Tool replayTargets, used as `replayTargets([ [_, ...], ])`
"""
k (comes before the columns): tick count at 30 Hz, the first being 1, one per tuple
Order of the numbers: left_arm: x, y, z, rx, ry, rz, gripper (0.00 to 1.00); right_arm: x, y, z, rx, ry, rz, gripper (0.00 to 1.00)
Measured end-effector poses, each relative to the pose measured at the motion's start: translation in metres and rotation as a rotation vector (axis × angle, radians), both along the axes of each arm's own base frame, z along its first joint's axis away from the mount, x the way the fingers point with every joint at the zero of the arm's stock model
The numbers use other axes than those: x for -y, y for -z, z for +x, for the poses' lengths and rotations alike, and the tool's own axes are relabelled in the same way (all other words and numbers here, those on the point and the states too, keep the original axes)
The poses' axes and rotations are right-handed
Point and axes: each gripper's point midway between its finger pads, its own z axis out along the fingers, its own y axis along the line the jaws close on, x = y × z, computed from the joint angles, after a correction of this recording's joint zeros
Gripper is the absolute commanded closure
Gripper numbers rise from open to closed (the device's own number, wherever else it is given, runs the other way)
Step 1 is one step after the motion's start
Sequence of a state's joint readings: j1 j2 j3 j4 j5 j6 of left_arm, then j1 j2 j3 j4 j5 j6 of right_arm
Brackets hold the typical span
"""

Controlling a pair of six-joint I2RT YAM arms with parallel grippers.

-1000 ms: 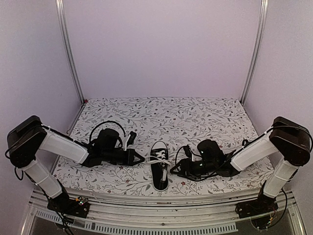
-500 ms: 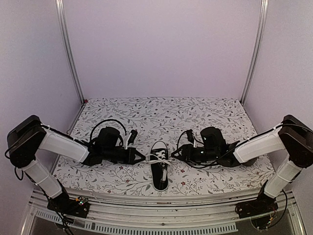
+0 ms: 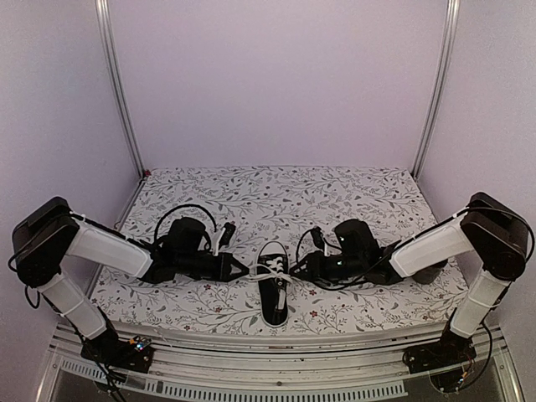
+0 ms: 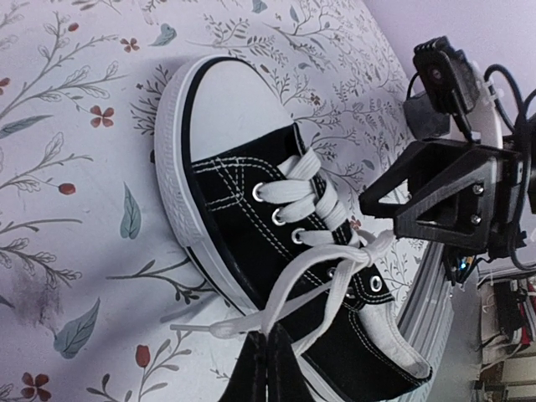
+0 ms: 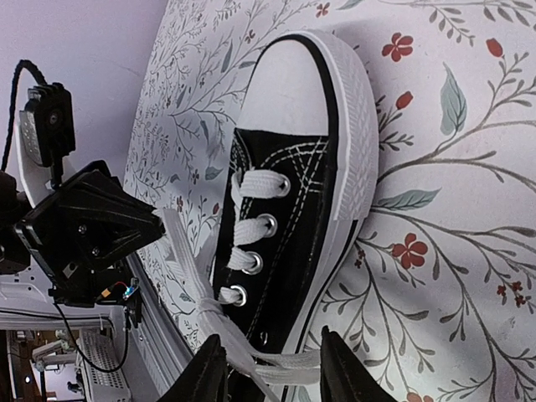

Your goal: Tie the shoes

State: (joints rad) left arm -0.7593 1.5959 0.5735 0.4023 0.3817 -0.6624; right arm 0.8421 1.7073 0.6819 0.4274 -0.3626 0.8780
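The black sneaker [image 3: 274,303] with white sole and toe cap lies on the floral mat, toe towards the table's far edge. Its white laces [image 4: 311,272] are drawn into a half knot over the top eyelets. My left gripper [image 3: 243,268] is just left of the shoe. In the left wrist view it [image 4: 267,332] is shut on a lace strand pulled out to the side. My right gripper [image 3: 299,271] is just right of the shoe. In the right wrist view it [image 5: 271,342] is open, its fingers either side of the other lace strand [image 5: 289,368] beside the shoe [image 5: 285,201].
The floral mat [image 3: 352,197] covers the table between lilac walls, with metal posts at the back corners. Each wrist view shows the other gripper across the shoe: the right one [image 4: 435,197] and the left one [image 5: 88,226].
My right gripper has risen from beside the shoe's middle to beside the lace knot and closed in on the shoe. My left gripper has stayed put, holding its lace.
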Motion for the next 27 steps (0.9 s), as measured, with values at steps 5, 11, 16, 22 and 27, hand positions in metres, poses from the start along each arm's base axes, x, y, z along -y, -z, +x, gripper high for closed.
replayTargets([
  [5,0.0,0.0,0.0,0.0,0.0,0.0,1.0,-0.002,0.005,-0.006,-0.016,-0.019,-0.006,0.84],
  [11,0.0,0.0,0.0,0.0,0.0,0.001,1.0,-0.004,0.003,-0.005,-0.014,-0.02,0.003,0.79],
  [16,0.0,0.0,0.0,0.0,0.0,0.001,1.0,-0.005,0.002,-0.005,-0.012,-0.019,0.012,0.62],
  [22,0.001,-0.001,0.001,0.001,0.0,-0.001,1.0,-0.002,0.001,-0.01,0.003,-0.035,0.02,0.55],
  [27,0.003,-0.002,0.003,0.004,0.0,-0.003,1.0,-0.004,-0.002,-0.012,0.018,-0.057,0.032,0.51],
])
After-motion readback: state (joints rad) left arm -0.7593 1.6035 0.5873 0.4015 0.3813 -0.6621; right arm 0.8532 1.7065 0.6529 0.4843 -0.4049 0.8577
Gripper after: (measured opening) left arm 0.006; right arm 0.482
